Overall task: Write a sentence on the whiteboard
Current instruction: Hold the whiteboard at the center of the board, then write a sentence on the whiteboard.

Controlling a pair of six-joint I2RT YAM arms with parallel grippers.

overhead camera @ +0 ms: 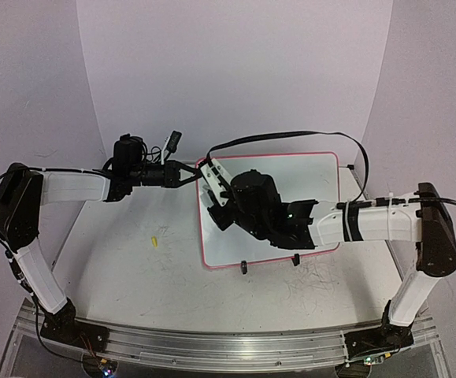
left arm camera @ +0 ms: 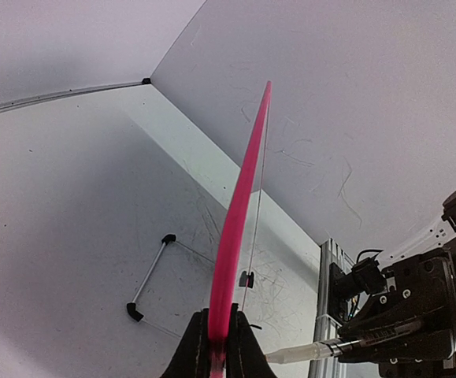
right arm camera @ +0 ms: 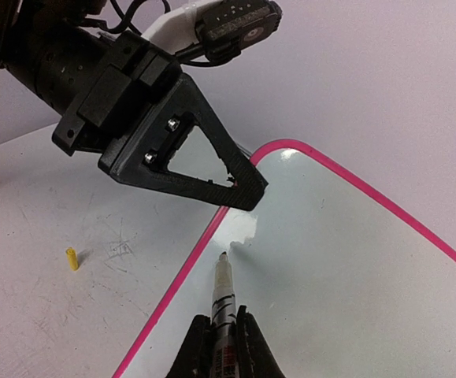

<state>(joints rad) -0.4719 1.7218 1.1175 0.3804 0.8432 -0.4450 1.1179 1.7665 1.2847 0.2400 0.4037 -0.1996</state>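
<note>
Whiteboard partly hidden by right gripper, marker cut off

Soft, even light gives all three views a lilac cast, with only pale shadows on the table. The whiteboard shows a small glare near its corner; its pink edge blurs close to the left wrist lens.
</note>
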